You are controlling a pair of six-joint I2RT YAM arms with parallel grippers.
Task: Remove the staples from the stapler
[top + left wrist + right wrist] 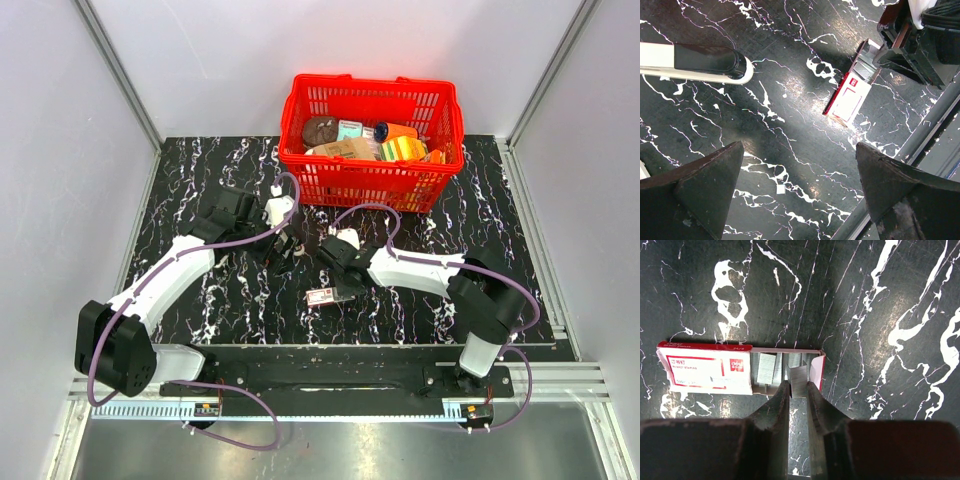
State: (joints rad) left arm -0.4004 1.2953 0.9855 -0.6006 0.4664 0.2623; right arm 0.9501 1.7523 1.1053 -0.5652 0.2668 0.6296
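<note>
1. Pinching a staple strip (pixel 800 374), the right pincer (pixel 799 386) holds it over the open staple box (pixel 705 371); a slack grip could scatter it across the table (pixel 880 300).
2. The left pincer (pixel 799 150) gapes open near the stapler (pixel 695 62) lying on the table.

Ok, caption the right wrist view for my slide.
Right tool pinching a staple strip at the open end of a red-and-white staple box on the black marbled table.

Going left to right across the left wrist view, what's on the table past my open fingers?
Stapler → staple box → right gripper, pinching a staple strip at the box's open end.
</note>
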